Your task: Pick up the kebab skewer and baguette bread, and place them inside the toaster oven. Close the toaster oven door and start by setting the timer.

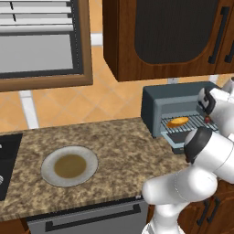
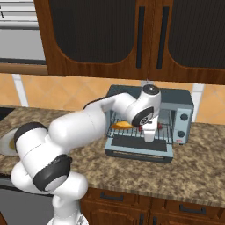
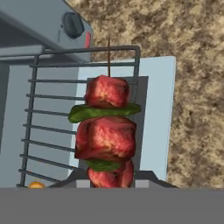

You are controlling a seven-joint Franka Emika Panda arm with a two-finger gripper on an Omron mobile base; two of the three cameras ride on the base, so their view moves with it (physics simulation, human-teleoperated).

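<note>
Clamped in the gripper (image 3: 106, 181), the kebab skewer (image 3: 106, 131) hangs just above the toaster oven's (image 2: 176, 102) wire rack (image 3: 52, 113), its stick running along the rack's width, baguette bread (image 1: 178, 121) alongside.

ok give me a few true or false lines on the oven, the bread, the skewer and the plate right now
1. The toaster oven door hangs open. True.
2. The baguette bread lies on the plate. False: it lies on the wire rack inside the toaster oven.
3. The gripper is shut on the kebab skewer. True.
4. The kebab skewer lies flat on the counter. False: it is held over the rack and the open door.
5. The plate sits on the counter, left of the oven. True.
</note>
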